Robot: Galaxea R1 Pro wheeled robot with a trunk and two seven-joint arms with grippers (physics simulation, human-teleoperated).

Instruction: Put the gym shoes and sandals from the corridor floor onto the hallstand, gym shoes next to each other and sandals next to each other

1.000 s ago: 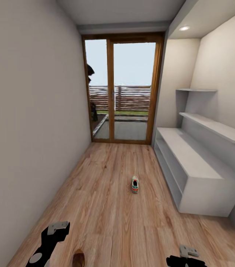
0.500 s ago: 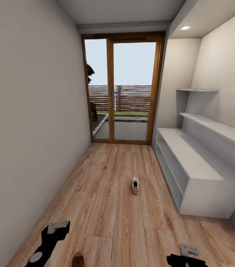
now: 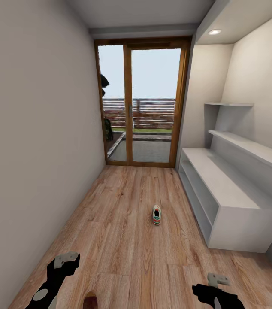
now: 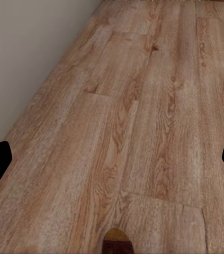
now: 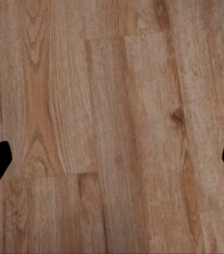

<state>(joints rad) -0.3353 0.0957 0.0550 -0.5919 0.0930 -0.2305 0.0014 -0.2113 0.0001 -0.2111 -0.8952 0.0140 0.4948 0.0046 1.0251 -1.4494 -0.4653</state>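
One white gym shoe (image 3: 156, 215) with green stripes and a red-orange heel lies on the corridor floor (image 3: 127, 223), heel towards me, left of the hallstand (image 3: 222, 189). The rounded tip of a dark-brown sandal (image 3: 90, 300) pokes in at the head view's bottom edge, just right of my left gripper (image 3: 61, 268); the same sandal tip (image 4: 117, 244) shows low in the left wrist view. My left gripper (image 4: 112, 159) and my right gripper (image 5: 112, 159) are both open over bare planks, holding nothing. In the head view my right gripper (image 3: 215, 292) hangs low on the right. The second shoe and second sandal are out of view.
A grey wall (image 3: 37, 150) runs along the left side. A wood-framed glass door (image 3: 142, 103) closes the corridor's far end. Two floating shelves (image 3: 247, 146) project from the hallstand's back panel. Open floor lies between me and the shoe.
The whole picture has barely shifted. The sandal tip has slid lower at the bottom edge, and both grippers sit a little higher in the picture.
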